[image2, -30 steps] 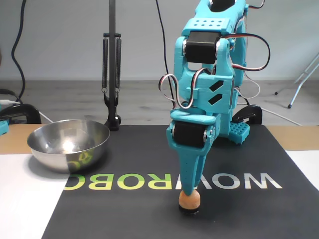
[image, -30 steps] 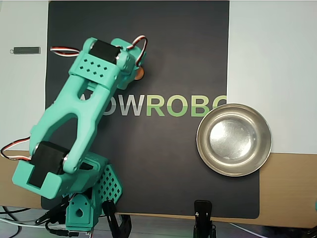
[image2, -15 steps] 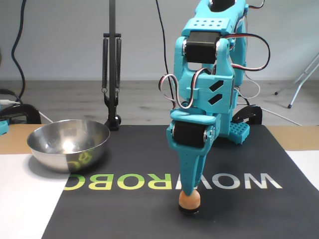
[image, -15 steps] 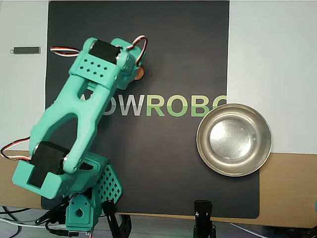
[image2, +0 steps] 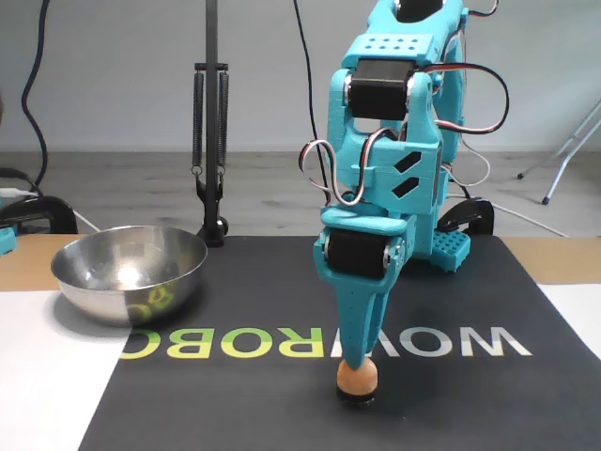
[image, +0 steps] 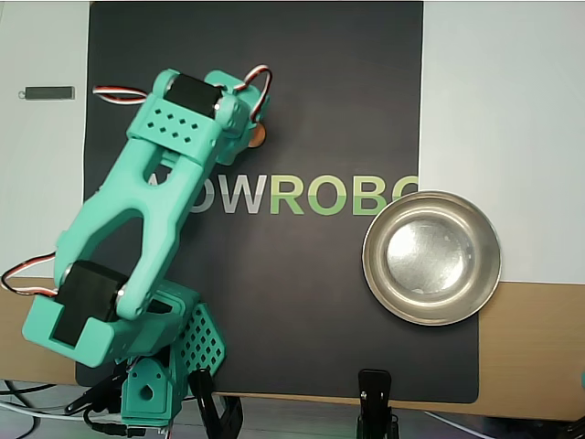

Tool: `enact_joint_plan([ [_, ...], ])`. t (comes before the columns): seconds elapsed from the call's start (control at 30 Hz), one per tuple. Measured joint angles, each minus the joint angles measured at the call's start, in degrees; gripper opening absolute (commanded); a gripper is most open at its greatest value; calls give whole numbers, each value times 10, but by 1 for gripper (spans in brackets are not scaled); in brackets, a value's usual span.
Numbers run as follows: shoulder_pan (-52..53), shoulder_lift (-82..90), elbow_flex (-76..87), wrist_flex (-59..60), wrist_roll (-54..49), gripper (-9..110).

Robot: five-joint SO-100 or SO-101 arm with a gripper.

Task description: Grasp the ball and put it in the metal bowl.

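Note:
The small orange-peach ball (image2: 358,378) rests on the black mat well in from its front edge in the fixed view. In the overhead view only a sliver of the ball (image: 260,136) peeks out beside the teal arm. My gripper (image2: 358,363) points straight down with its tip touching the top of the ball. The fingers (image2: 362,319) are seen edge-on as one taper, so their gap is hidden. From above, the gripper (image: 249,137) is covered by the wrist. The metal bowl (image: 431,257) sits empty at the mat's right edge, far from the ball; in the fixed view the bowl (image2: 130,271) is at the left.
The black mat (image: 302,293) carries large lettering across its middle. A black clamp stand (image2: 210,141) rises behind the bowl. The arm's base (image: 155,366) occupies the lower left overhead. A small dark bar (image: 47,92) lies on the white surface at the upper left.

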Motion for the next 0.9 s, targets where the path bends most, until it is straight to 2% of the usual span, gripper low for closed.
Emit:
enact_joint_plan([
  [0.7,0,0,0,0,0,34],
  [0.77,0,0,0,0,0,40],
  [0.9,0,0,1,0,0,60],
])
